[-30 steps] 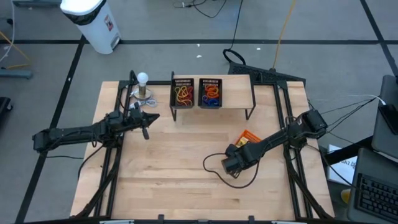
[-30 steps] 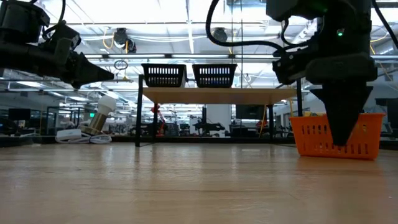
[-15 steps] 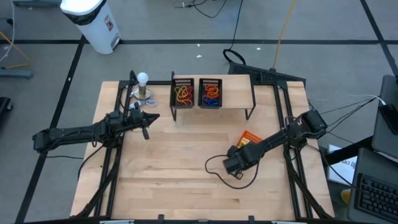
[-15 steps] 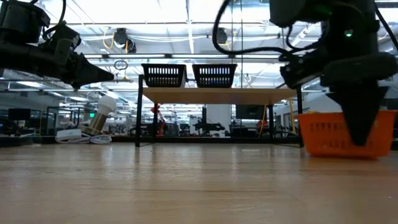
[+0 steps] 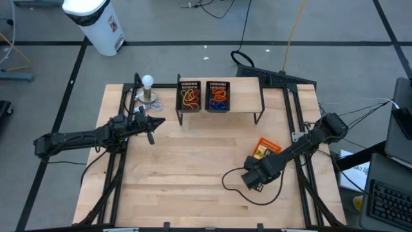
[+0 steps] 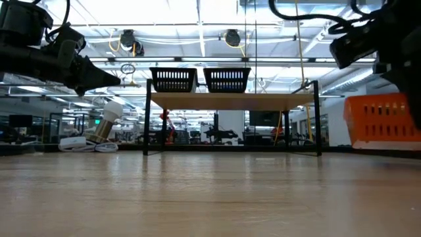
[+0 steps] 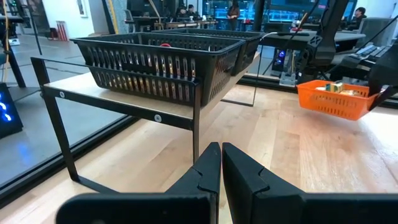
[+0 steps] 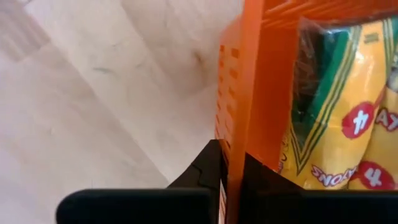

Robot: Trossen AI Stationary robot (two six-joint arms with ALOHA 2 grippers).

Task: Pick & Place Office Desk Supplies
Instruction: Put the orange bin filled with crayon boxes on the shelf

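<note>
An orange tray point(image 5: 264, 149) holding yellow packets point(image 8: 339, 124) hangs above the right part of the table, and my right gripper point(image 8: 231, 182) is shut on its wall. In the low view the orange tray point(image 6: 385, 122) shows at the right, its underside clear of the tabletop. Two black mesh trays point(image 5: 204, 96) with coloured rubber bands stand on a small raised shelf at the far middle. My left gripper point(image 5: 159, 121) waits shut and level at the left, touching nothing. My right gripper has the orange tray's side wall point(image 8: 239, 124) between its fingers, one finger outside over the table and one inside next to the packets. The fingers point down from above. The tray is lifted clear of the table and stays nearly level.
A white light bulb in a small lamp base sits at the far left corner. The shelf's dark legs point(image 6: 146, 118) stand on the far part of the table. Bare wood point(image 5: 193, 167) spreads across the middle and near side.
My right gripper has gone toward the table's right edge and up, taking the orange tray with it. The tray stood on the table a second ago and now hangs clear of it, farther right.
</note>
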